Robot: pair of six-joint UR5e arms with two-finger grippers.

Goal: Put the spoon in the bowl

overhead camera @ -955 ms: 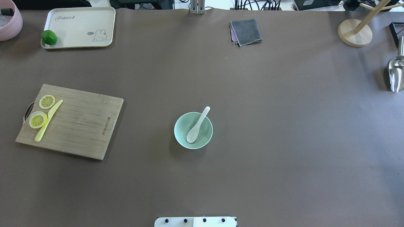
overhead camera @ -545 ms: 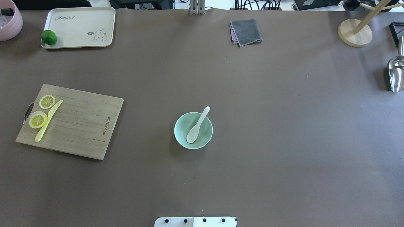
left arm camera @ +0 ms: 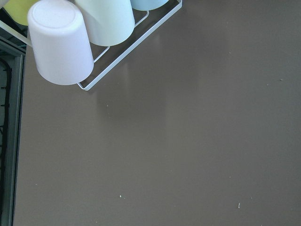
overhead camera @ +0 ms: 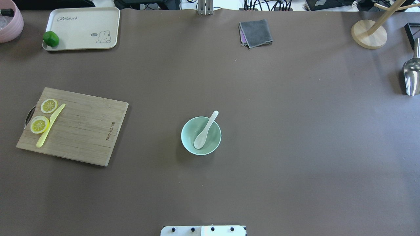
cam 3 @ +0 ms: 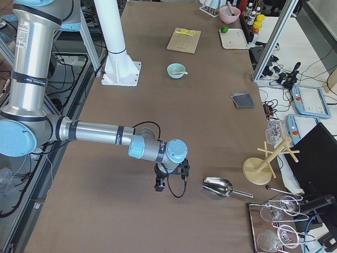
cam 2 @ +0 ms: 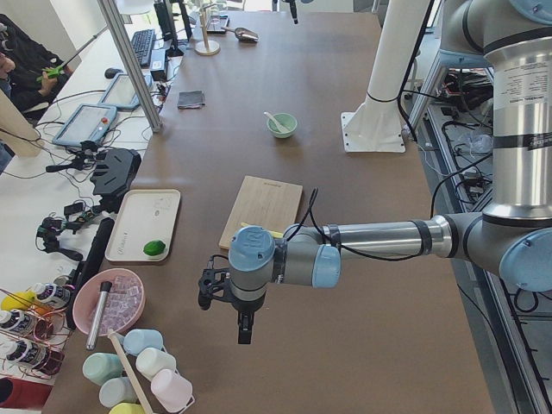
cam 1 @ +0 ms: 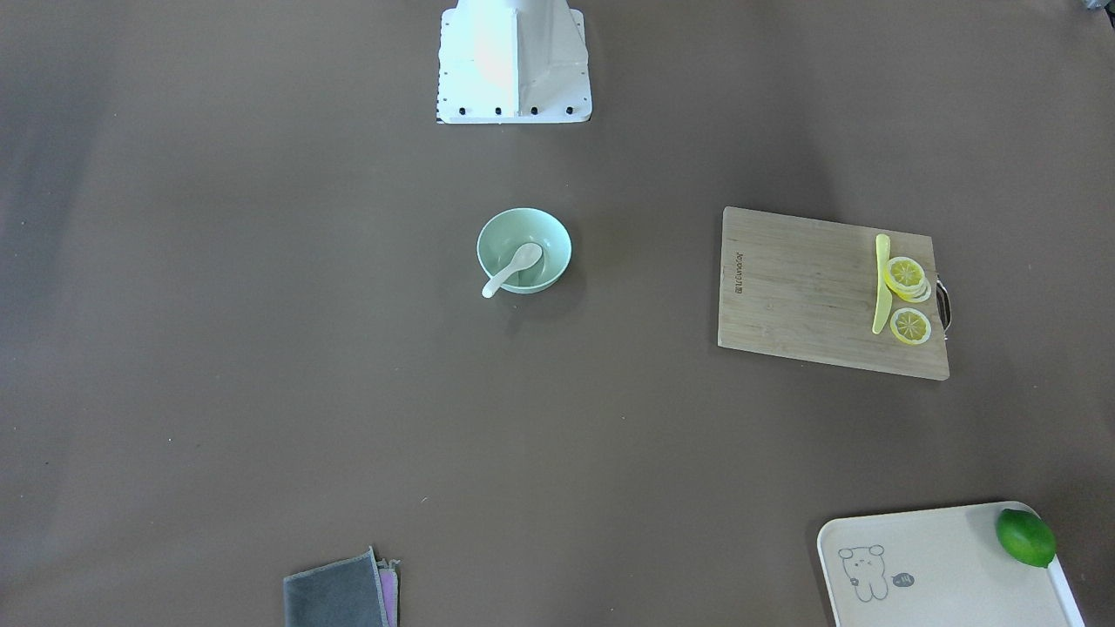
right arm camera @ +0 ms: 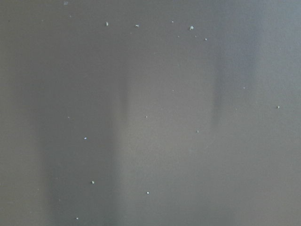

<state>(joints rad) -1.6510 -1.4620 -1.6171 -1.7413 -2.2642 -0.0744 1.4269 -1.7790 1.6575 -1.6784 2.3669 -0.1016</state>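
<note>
The white spoon point(overhead camera: 205, 130) lies in the mint-green bowl point(overhead camera: 187, 141) at the table's middle, scoop down inside and handle resting over the far-right rim. Both also show in the front-facing view, the spoon point(cam 1: 514, 268) inside the bowl point(cam 1: 550, 242). Neither gripper is near them. My left gripper point(cam 2: 244, 332) hangs over the table's far left end, seen only in the exterior left view. My right gripper point(cam 3: 159, 185) hangs over the far right end, seen in both the exterior right and left views. I cannot tell whether either is open or shut.
A wooden cutting board point(overhead camera: 82, 131) with a yellow knife point(overhead camera: 49, 126) and lemon slices lies left. A cream tray point(overhead camera: 82, 23) with a lime point(overhead camera: 51, 38), a grey cloth point(overhead camera: 256, 32), a wooden stand point(overhead camera: 369, 34) and a metal scoop point(overhead camera: 411, 77) sit along the edges. Upturned cups point(left arm camera: 61, 42) stand by the left gripper.
</note>
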